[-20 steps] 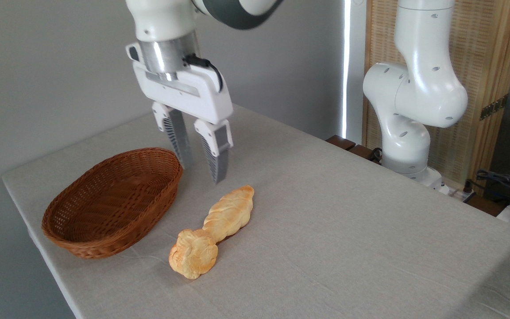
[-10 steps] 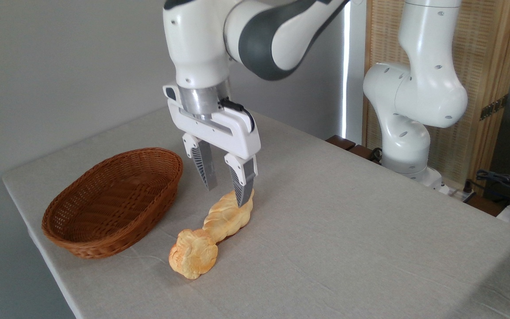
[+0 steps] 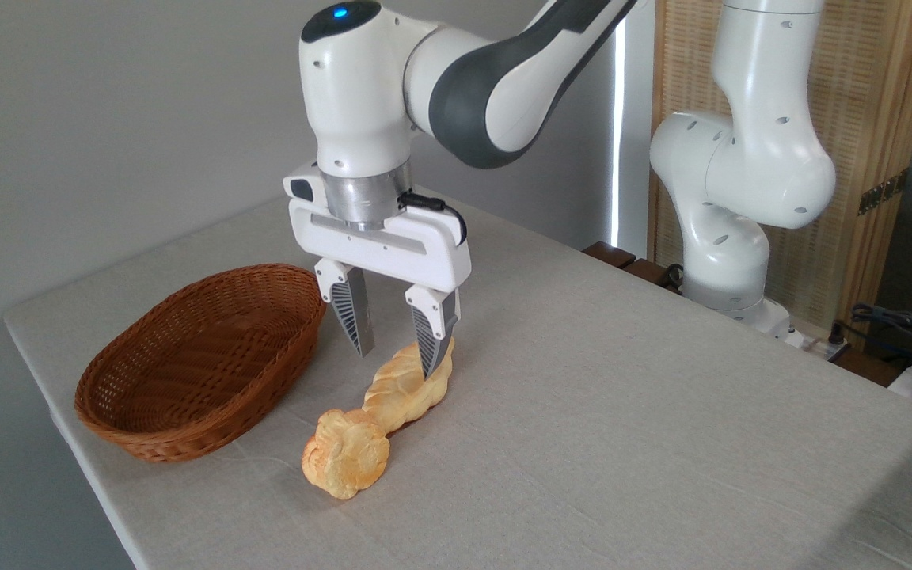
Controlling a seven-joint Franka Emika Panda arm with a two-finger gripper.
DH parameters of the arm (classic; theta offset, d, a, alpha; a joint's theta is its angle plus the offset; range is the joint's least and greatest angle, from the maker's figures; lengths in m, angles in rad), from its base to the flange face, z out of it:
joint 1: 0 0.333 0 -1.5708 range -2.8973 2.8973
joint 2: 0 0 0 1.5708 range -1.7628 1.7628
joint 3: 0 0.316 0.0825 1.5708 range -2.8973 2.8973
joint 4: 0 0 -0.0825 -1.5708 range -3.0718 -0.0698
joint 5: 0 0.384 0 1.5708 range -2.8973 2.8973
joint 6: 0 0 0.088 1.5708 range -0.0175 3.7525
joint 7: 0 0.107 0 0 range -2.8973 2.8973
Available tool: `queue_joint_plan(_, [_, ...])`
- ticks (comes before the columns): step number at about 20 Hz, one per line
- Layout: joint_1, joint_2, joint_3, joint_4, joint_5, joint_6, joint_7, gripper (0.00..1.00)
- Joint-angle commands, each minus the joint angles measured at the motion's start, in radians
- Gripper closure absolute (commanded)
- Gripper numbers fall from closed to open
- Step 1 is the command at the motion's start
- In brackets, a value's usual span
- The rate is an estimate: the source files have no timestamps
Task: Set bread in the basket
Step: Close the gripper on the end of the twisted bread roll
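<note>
Bread [image 3: 407,389] lies on the bench [image 3: 622,412], a pale golden braided loaf running on a slant from lower left to upper right, outside the basket [image 3: 201,360] and just to its right. Its lower end touches a round knotted roll [image 3: 345,453], deeper orange in colour, which sits nearer the front edge. The basket is oval, brown wicker with low flared sides, and holds nothing that can be seen; it stands near the left corner of the bench. The pincer [image 3: 395,360] hangs directly over the upper half of the loaf, pointing down, its two fingers spread apart with a clear gap between them and nothing held. The right finger [image 3: 430,340] overlaps the loaf's far end in the picture; whether it truly touches the crust cannot be told. The left finger ends just above the bench beside the loaf, between loaf and basket. The arm [image 3: 456,71] bends in from the upper right, a blue light glowing on top of its wrist joint. Its white base [image 3: 729,237] rises at the far right edge of the bench, before a slatted wooden screen [image 3: 875,119]. A grey cloth covers the bench.
</note>
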Motion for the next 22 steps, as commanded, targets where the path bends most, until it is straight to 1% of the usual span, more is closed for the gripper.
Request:
queue_joint_plan(1, [-0.008, 0.033, 0.008, -0.008, 0.0, 0.042, -0.002, 0.0])
queue_joint_plan(3, [-0.008, 0.042, 0.01, -0.008, 0.005, 0.04, 0.008, 0.0])
queue_joint_plan(9, [-0.006, 0.045, 0.008, -0.009, 0.08, 0.019, 0.021, 0.0])
queue_joint_plan(11, [-0.006, 0.045, 0.008, -0.008, 0.109, -0.008, 0.046, 0.0])
queue_joint_plan(13, [-0.008, 0.045, 0.008, -0.008, 0.109, -0.027, 0.085, 0.0])
queue_joint_plan(21, [-0.011, 0.057, 0.005, -0.006, 0.109, -0.019, 0.088, 0.0])
queue_joint_plan(22, [-0.014, 0.059, 0.005, -0.005, 0.109, -0.016, 0.088, 0.01])
